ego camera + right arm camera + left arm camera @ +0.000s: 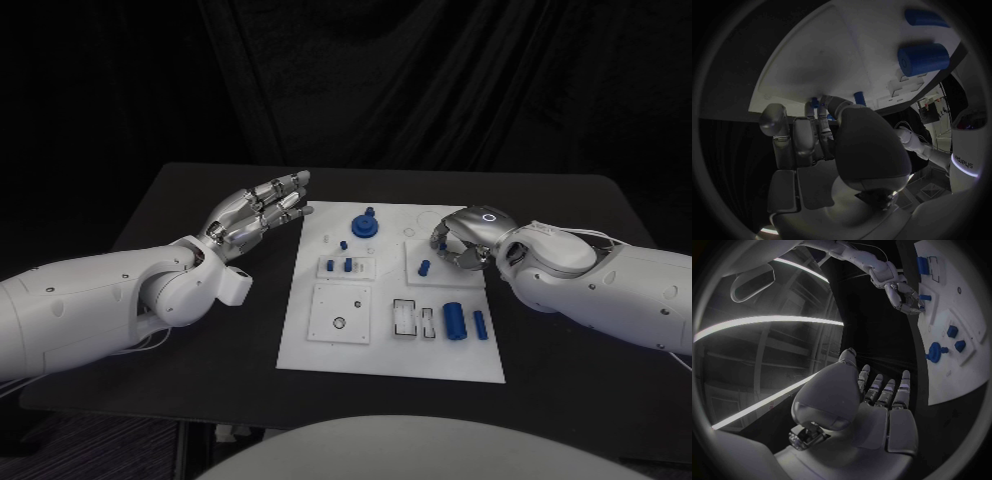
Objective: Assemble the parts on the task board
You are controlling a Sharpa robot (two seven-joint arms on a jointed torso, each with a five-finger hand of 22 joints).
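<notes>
Right now your left hand (263,213) hovers above the black table (188,200) just beside the task board's (392,352) far left corner, palm facing sideways, fingers stretched out and apart, holding nothing; the left wrist view shows the same flat, empty palm (879,410). Your right hand (464,238) sits over the board's far right edge, fingers curled down toward the white surface. In the right wrist view its fingertips (820,107) are bunched low against the board beside a small blue peg (859,98), but you cannot tell whether they pinch anything, because the hand covers its own tips.

On the board, a round blue knob part (365,226) stands near the far edge, between your two hands. Two small blue blocks (339,266) lie in a left-centre recess. A short blue peg (424,267) stands just beside your right hand. Nearer you, a thick blue cylinder (454,321) and a slim blue pin (480,323) lie side by side on the right half, apart from both hands.
</notes>
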